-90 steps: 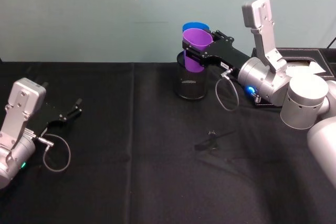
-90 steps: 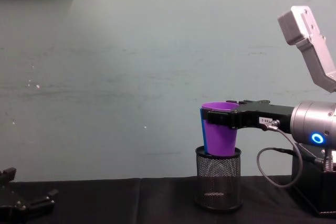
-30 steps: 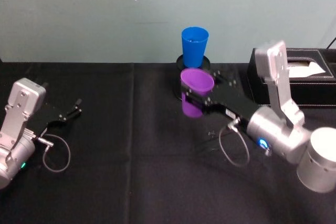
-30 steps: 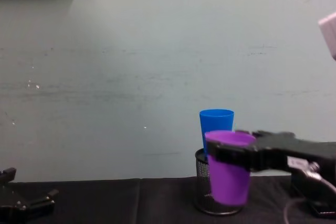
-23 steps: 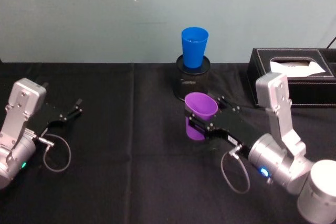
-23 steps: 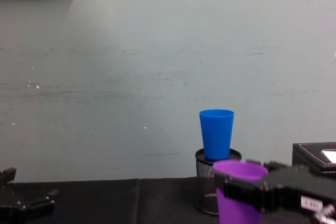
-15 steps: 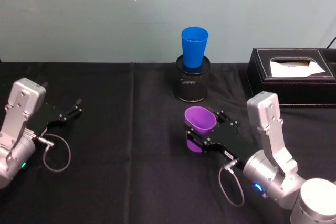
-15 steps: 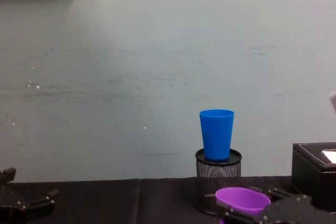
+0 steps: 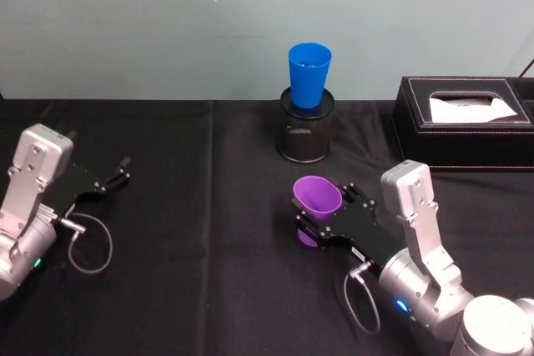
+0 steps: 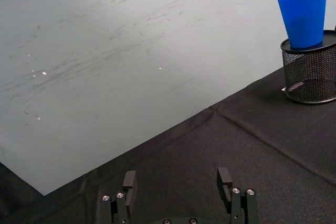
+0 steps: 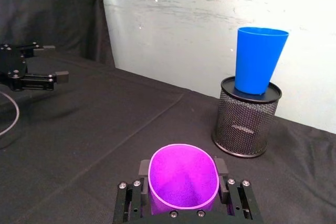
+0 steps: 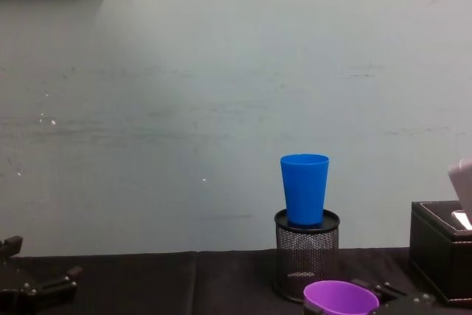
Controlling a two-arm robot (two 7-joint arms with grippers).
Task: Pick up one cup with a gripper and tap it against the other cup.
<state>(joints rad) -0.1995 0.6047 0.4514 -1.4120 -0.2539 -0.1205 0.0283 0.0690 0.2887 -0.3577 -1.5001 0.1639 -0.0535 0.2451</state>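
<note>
While the right gripper (image 9: 315, 221) has its fingers clamped on the purple cup (image 9: 315, 198) — held upright, low over the black worktop (image 9: 209, 289) — the blue cup (image 9: 309, 74) stands well apart, perched on the black mesh holder (image 9: 304, 135) by the wall. Picking up looks done; from here, no tap is under way. The left gripper (image 9: 113, 178) rests at the far left, fingers spread — idle

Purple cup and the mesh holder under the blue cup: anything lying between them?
Nothing: in the head view only bare black tablecloth separates the purple cup, clamped in the right gripper, from the mesh holder.
</note>
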